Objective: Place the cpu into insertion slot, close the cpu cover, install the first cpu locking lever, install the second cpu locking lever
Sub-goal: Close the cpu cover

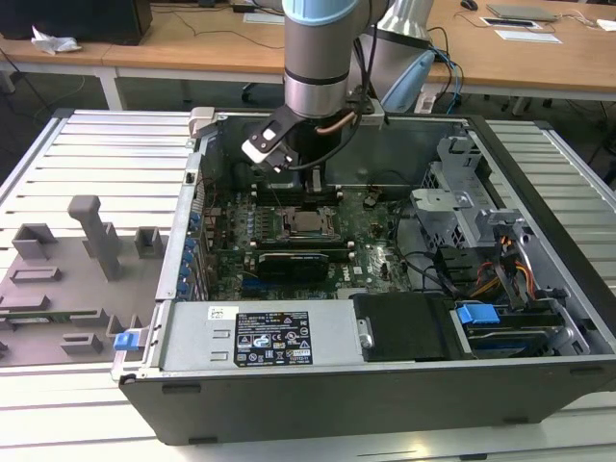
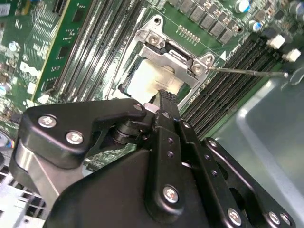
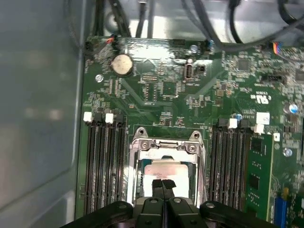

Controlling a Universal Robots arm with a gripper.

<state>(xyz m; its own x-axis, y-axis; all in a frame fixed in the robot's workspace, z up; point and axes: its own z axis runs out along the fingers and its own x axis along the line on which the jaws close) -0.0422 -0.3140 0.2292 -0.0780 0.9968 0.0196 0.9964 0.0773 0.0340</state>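
Arm (image 1: pixel 322 58) vertical, fingers (image 3: pixel 156 187) together above cpu (image 3: pixel 166 167)

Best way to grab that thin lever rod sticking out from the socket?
Probably near its free end, from above, pinched across its width: the lever rod is a slim straight wire lying over the memory slots, clear on both sides.

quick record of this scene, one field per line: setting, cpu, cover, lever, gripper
setting: open computer case with a green motherboard inside
cpu: seated flat on the motherboard, pale face up
cover: metal frame lying down around the cpu, which shows through its window
lever: thin rod sticking out from the cover's corner across the memory slots
gripper: shut, tips right over the cpu; cannot tell whether they touch
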